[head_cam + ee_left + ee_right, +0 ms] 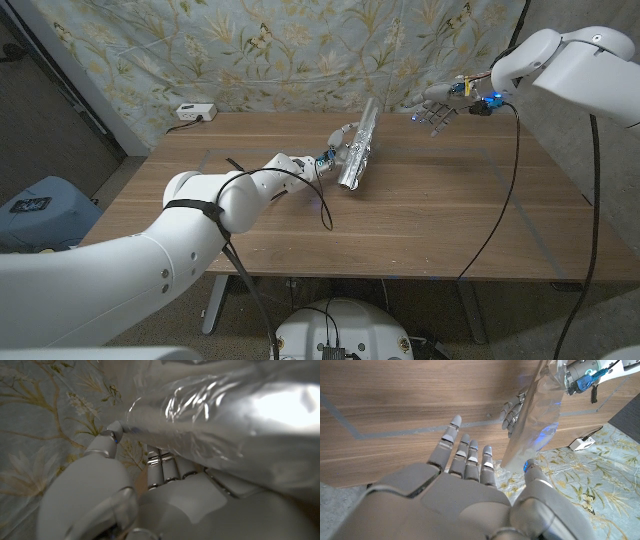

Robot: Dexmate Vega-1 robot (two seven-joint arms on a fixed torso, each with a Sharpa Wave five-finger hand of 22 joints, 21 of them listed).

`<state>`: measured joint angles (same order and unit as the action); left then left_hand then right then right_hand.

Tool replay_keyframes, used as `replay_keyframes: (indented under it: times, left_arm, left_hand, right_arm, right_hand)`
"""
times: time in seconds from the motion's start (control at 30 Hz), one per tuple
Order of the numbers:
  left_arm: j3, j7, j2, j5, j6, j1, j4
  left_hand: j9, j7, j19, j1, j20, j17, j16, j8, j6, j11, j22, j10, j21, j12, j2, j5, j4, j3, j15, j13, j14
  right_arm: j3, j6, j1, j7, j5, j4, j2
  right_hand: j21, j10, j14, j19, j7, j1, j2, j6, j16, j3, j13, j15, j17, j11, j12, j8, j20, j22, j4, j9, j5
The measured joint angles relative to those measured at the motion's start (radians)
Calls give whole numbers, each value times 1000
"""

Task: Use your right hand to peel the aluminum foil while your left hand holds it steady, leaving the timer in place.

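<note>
Where the head view looks down: crinkled, shiny strip of aluminum foil (357, 148) tilted above brown wooden table (430, 220), gripped by white left hand (338, 152); right hand (436, 107) raised nearby, fingers spread, holding nothing. Left wrist: creased silver foil (225, 425) pressed against pale fingers (161, 467). Right wrist: splayed grey fingers (465, 457) beside foil (530, 425). No readable writing.
</note>
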<state>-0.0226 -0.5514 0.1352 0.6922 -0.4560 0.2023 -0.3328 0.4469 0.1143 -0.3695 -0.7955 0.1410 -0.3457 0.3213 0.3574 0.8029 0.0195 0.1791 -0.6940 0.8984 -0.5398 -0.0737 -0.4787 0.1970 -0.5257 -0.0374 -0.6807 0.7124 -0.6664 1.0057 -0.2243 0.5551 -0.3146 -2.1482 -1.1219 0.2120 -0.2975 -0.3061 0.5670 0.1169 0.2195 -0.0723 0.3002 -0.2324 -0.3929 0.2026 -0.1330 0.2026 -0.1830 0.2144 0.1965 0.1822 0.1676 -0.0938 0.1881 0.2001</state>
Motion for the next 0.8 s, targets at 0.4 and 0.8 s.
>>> replay_keyframes:
  times: [0.4, 0.8]
  left_arm:
    - [-31, -24, 0, -55, -15, -1, -2]
    - [58, -112, -44, -23, -81, -16, -24]
  left_hand:
    - [0, 1, 9, -3, -2, 0, -8, 0, -1, 3, 0, 7, -4, 8, 0, 0, 2, -2, 4, 0, -4]
    - [0, 1, 11, -5, 0, 0, -8, 0, -1, 8, 0, 11, -4, 11, 0, -6, 4, -4, 4, 5, -3]
  right_arm:
    - [-134, 171, 129, -13, 24, -22, 82]
    - [-199, 253, 191, -79, 5, -55, 127]
  right_hand:
    - [0, -32, -39, 27, 28, 11, 12, 12, 0, 0, 0, -39, -3, -35, 0, 0, 28, 3, -20, 0, 12]
    - [0, -41, -63, 45, 28, 36, 14, 20, 0, -2, 1, -55, -7, -36, 0, 0, 30, 3, -35, 0, 16]
